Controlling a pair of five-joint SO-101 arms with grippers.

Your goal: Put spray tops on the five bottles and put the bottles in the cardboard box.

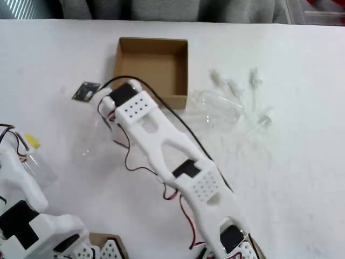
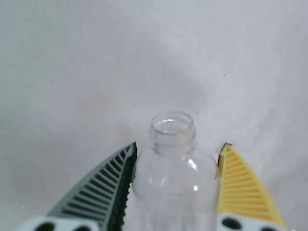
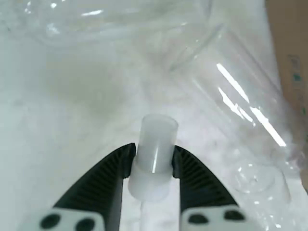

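Note:
My left gripper (image 2: 178, 146), with one grey and one yellow finger, is shut on a clear bottle (image 2: 172, 168) whose open neck has no top. In the high view this bottle (image 1: 42, 166) is at the table's left edge beside the yellow finger (image 1: 32, 141). My right gripper (image 3: 153, 150) is shut on a white spray top (image 3: 154, 159), held just above the table. Clear bottles (image 3: 240, 110) lie close beyond it. The right arm (image 1: 161, 140) stretches to a spot just left of the cardboard box (image 1: 153, 67).
More clear bottles (image 1: 215, 108) lie to the right of the box, with several loose spray tops (image 1: 234, 86) behind and beside them. The small dark board to the left of the box is my right arm's wrist camera. The box is open and empty.

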